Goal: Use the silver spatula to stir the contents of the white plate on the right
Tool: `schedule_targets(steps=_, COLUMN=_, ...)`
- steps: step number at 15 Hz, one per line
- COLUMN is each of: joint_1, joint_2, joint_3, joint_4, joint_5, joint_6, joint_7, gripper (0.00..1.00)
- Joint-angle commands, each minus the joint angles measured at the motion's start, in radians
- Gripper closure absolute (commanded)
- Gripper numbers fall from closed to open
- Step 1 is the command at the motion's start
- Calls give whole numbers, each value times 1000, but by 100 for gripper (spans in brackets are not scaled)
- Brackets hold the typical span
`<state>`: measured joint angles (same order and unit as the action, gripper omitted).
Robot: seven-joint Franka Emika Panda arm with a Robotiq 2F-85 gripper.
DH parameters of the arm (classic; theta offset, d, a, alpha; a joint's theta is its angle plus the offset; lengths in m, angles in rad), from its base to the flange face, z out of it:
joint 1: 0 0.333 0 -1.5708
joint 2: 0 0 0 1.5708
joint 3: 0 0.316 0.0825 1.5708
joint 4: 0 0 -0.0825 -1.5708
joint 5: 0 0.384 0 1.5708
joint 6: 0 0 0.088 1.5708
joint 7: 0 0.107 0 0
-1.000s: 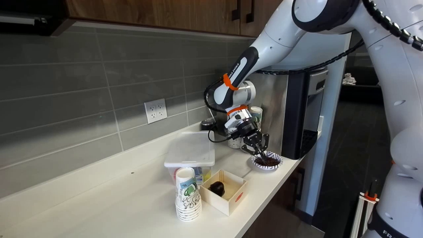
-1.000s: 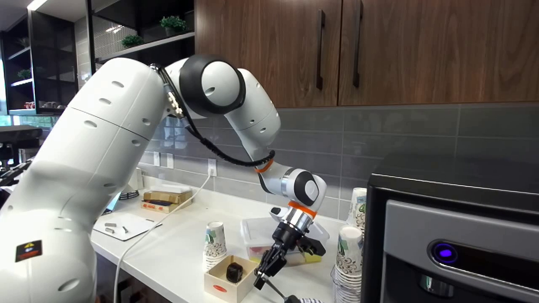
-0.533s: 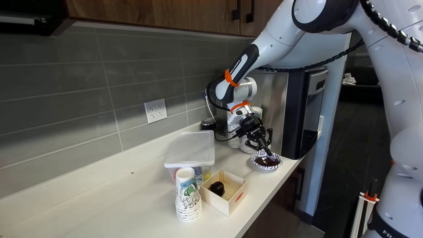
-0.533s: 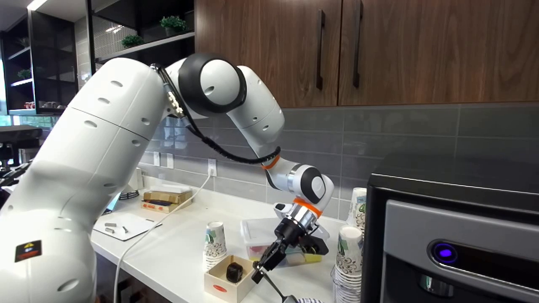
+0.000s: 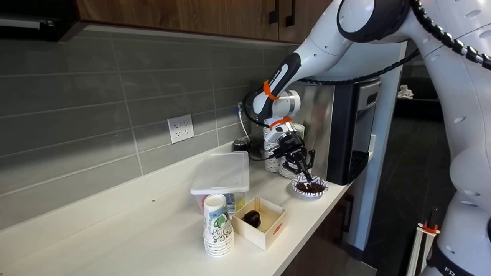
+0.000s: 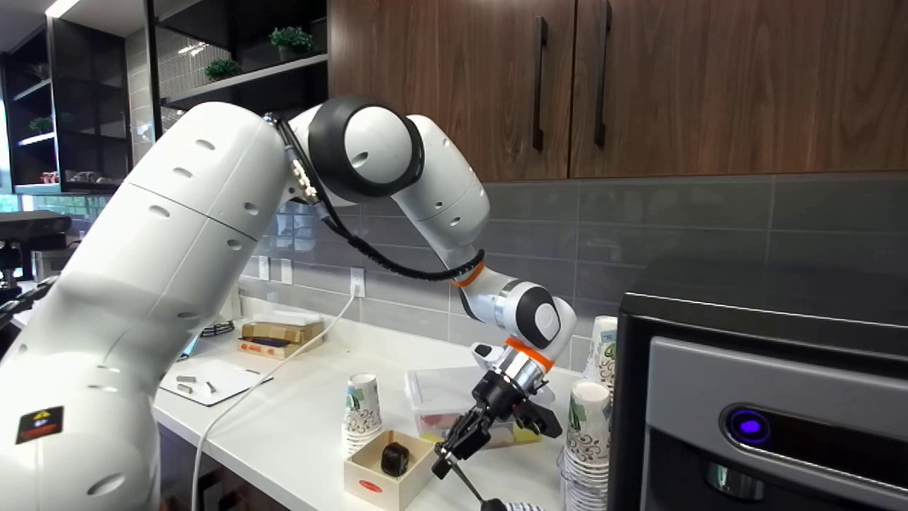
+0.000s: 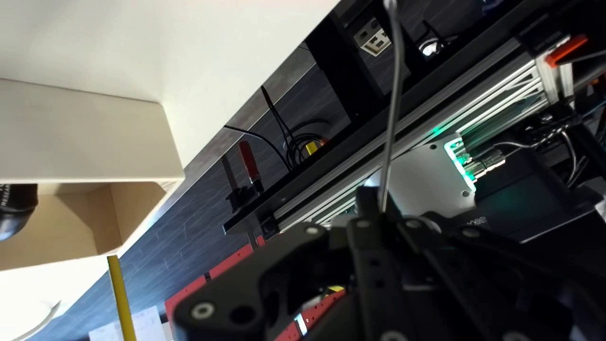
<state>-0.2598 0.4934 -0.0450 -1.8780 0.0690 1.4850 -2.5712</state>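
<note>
The gripper [image 7: 381, 220] is pinched narrow on the silver spatula [image 7: 393, 109]; the wrist view shows only its thin handle. In an exterior view the spatula's dark-looking end shows at the striped rim of the white bowl [image 6: 523, 507], cropped there; only in an exterior view do the dark contents [image 5: 314, 188] appear. Whether the spatula touches them I cannot tell. Farther from the gripper, a wooden box [image 7: 80, 132] holds a dark object [image 7: 16, 208], its white lettering legible only in the wrist view.

Spatula [image 7: 396, 94] silvery; plate [image 5: 310, 194] white, dark zigzag pattern; contents [image 5: 312, 188] dark brown.
</note>
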Motion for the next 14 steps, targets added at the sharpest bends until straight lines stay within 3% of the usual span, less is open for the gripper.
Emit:
schedule_targets(steps=1, joint_1=-8, joint_2=36, joint_3=13, joint_4=47, joint_5=17, joint_6=8, joint_7=-63, gripper=99)
schedule_targets(steps=14, joint_1=37, joint_2=81, joint_3=69, joint_4=150, joint_5=0, joint_6=-44, joint_7=-113, gripper=99)
